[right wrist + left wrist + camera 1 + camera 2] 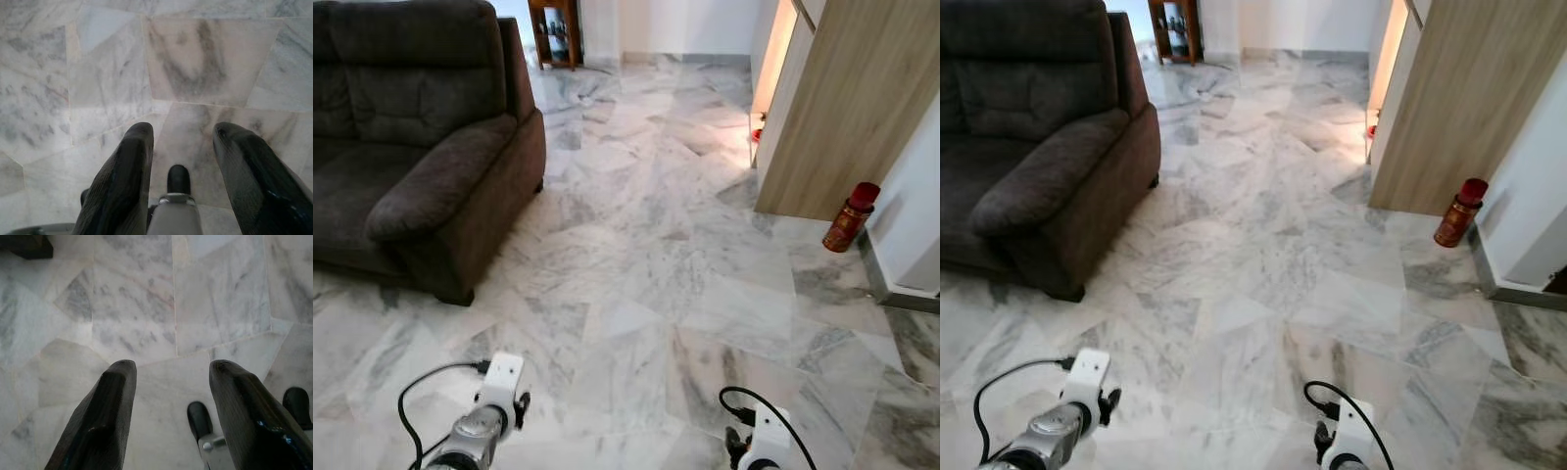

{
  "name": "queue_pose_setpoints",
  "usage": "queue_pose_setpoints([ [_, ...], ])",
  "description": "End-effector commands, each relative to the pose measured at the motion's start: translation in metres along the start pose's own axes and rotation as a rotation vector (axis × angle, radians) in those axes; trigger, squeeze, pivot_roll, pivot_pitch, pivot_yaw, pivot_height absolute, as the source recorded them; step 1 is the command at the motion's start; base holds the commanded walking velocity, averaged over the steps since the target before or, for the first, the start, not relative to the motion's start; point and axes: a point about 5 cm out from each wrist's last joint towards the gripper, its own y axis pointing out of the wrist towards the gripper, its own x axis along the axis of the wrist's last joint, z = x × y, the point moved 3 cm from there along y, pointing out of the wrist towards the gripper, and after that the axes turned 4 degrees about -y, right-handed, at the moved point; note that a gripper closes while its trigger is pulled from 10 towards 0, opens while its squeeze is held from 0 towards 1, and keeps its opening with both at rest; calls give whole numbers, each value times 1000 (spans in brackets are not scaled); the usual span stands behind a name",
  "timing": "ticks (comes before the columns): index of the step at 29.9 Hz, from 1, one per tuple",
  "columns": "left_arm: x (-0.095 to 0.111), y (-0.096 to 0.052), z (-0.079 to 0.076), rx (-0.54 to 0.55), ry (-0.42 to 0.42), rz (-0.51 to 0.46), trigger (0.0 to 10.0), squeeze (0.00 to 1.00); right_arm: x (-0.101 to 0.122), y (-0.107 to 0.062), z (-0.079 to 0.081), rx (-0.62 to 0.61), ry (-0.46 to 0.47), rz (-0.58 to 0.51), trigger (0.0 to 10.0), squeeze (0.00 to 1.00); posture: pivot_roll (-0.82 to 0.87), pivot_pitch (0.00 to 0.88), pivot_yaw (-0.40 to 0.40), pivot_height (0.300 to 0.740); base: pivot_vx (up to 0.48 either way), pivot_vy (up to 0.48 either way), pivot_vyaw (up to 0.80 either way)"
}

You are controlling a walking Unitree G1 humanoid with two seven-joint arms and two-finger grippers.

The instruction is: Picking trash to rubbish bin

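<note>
A red and gold canister (850, 217) with a dark red cap stands upright on the marble floor (646, 264), at the floor's right edge. It sits just beside the foot of a light wooden panel (842, 108) and close to the white wall (915, 211). It is the one loose thing on the floor that could pass for trash, and it is well apart from both arms.

A dark grey sofa (411, 147) takes up the left side of the floor, its padded armrest toward the camera. At the far end of the room a small wooden cabinet (555, 31) stands against the wall, and a bright gap opens beside the wooden panel.

The head views show the arms as wrists only: the left wrist's silver link and white camera block (499, 387) with a looping black cable sits low near the floor's near-left edge, and the right wrist's block (766, 436) sits low to the right. Both arms are held low and pointed down at the tiles.

The wrist views give what the head views do not. The left gripper (171, 382) has its two black fingers spread wide over bare marble, nothing between them. The right gripper (183, 142) is likewise spread wide and empty, above pale veined tiles.
</note>
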Motion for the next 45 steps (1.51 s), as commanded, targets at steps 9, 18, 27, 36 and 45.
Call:
queue_pose_setpoints([
  [9,-5,-1,6,14,-61,34,10000,0,8,1,-6,-15,0,-26,10000,0,67,50,-22,740,0,0,0],
  [18,-31,-6,7,33,-86,126,10000,0,8,-2,-30,-58,-48,-27,10000,0,81,66,-52,740,0,0,0],
  [27,-33,-7,8,37,-74,112,10000,0,34,1,-37,-87,-19,-126,10000,0,84,78,-45,740,0,0,0],
  [36,39,-5,38,154,-116,-208,10000,0,86,1,-38,-124,-37,-334,10000,0,88,89,-49,740,0,0,0],
  [45,133,-14,11,6,-118,-597,10000,0,181,-21,-36,-174,-41,-740,10000,0,71,92,-44,740,0,0,0],
])
